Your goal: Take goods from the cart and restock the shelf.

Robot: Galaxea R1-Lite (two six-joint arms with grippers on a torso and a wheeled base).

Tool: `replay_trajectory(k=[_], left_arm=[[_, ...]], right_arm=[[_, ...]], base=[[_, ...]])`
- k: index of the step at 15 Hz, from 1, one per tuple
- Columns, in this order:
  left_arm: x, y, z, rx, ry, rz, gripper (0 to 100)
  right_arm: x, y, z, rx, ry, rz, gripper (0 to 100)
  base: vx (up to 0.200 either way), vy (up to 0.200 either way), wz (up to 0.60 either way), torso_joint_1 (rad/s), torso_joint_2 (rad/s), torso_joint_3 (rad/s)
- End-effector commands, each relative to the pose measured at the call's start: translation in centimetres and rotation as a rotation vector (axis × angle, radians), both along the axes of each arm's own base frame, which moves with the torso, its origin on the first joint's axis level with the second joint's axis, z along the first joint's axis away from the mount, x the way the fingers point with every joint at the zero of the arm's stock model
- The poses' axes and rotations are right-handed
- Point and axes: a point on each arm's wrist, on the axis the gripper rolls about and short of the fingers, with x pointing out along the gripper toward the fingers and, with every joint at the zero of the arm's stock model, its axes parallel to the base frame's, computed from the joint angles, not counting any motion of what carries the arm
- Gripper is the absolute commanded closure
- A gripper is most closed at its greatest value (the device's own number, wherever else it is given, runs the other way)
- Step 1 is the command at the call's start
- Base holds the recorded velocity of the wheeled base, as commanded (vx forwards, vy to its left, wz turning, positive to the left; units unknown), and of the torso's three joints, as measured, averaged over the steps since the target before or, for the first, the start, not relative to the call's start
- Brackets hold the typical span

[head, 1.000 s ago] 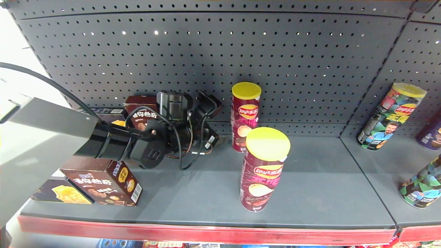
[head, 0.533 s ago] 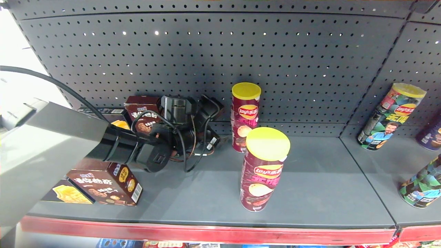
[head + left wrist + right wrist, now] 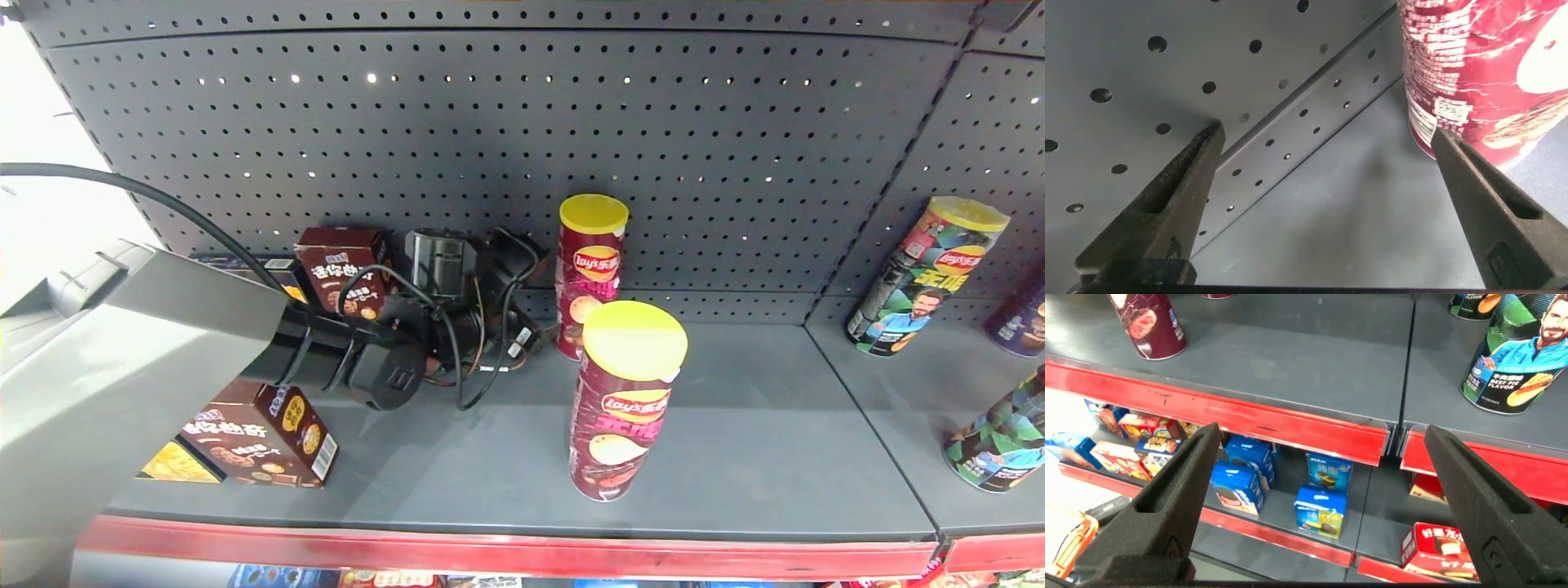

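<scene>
While the left gripper [image 3: 1324, 135] sits spread wide and empty at the back of the shelf [image 3: 735, 441], the rear chip can [image 3: 589, 278] stands upright just beside it, near the pegboard [image 3: 490, 147]. Whether a finger touches the can is hard to tell. Placement looks done, and the left gripper is already open. Next, the arm should draw straight out, clear of the front can [image 3: 624, 408] and the cookie box [image 3: 261, 437]. The right gripper [image 3: 1319, 433], likewise spread and empty, hangs before the red front rail [image 3: 1249, 412].
</scene>
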Motion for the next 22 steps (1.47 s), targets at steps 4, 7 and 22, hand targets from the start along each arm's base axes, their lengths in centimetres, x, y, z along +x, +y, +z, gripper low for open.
replay_trajectory(k=[4, 7, 22], left_arm=[[0.0, 0.6, 0.2, -0.012, -0.015, 0.014, 0], [-1.7, 2.0, 3.8, -0.057, -0.087, 0.028, 0], [-37.3, 20.3, 6.8, -0.392, -0.330, 0.146, 0]], right_arm=[[0.0, 0.0, 0.0, 0.000, 0.000, 0.001, 0], [0.0, 0.0, 0.0, 0.000, 0.000, 0.001, 0], [0.0, 0.0, 0.0, 0.000, 0.000, 0.001, 0]], base=[[0.000, 0.000, 0.00, 0.000, 0.00, 0.000], [0.000, 0.000, 0.00, 0.000, 0.00, 0.000], [0.000, 0.000, 0.00, 0.000, 0.00, 0.000]])
